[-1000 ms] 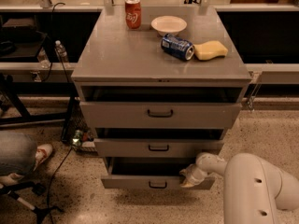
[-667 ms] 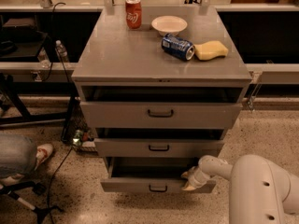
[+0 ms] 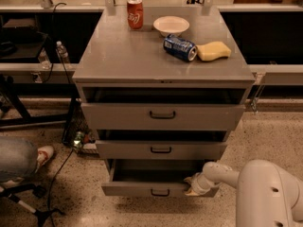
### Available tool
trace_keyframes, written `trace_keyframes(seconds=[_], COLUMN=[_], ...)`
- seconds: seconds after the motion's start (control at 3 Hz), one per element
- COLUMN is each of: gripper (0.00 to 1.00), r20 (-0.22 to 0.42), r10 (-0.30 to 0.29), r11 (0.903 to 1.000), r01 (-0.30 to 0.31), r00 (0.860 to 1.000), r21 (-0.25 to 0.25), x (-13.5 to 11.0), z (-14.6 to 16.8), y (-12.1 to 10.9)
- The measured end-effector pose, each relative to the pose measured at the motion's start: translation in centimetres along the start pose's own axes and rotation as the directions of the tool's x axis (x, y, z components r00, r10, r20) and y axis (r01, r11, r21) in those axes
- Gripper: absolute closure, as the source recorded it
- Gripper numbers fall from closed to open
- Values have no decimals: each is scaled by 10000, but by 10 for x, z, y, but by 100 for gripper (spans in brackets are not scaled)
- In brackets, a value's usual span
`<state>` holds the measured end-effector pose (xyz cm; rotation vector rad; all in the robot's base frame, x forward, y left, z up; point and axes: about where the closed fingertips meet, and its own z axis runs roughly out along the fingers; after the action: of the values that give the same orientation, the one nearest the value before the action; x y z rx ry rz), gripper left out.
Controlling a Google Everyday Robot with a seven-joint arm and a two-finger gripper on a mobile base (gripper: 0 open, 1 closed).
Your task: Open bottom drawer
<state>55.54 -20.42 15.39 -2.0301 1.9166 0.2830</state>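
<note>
Since the earlier frames the gripper [image 3: 191, 187] has sunk slightly lower in the view, and the front of the bottom drawer [image 3: 137, 189] has edged a touch further out with it.

Nearest, the robot's white arm [image 3: 267, 195] fills the lower right corner and reaches left. The gripper sits against the right end of the bottom drawer's front panel, at its top edge. I cannot tell whether the gripper is spread or pressed together.

The bottom drawer is the lowest of three and is pulled out furthest, showing a plain grey inside behind its slim front. Its small dark handle [image 3: 160, 192] is at the centre, left of the gripper and apart from it.

At the left edge, a shoe [image 3: 43, 154] and a jeans-clad leg [image 3: 16, 159] rest on the speckled floor [image 3: 265, 141].

Above, the middle drawer [image 3: 161, 150] stands slightly ajar, and the tall top drawer [image 3: 162, 116] is ajar too.

On the desk [image 3: 118, 56] a blue can [image 3: 180, 48] lies on its side, just beside a yellow sponge [image 3: 213, 51]. Behind them sits a white bowl [image 3: 171, 25], and further left a red can [image 3: 135, 13] stands upright.
</note>
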Motion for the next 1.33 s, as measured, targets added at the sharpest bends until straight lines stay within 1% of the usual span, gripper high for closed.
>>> trace_keyframes(seconds=[1.33], gripper=[100], r20=[0], r10=[0], r11=[10000], r01=[0], r00=[10000], r21=[2], x=[-1], z=[-2], y=[0])
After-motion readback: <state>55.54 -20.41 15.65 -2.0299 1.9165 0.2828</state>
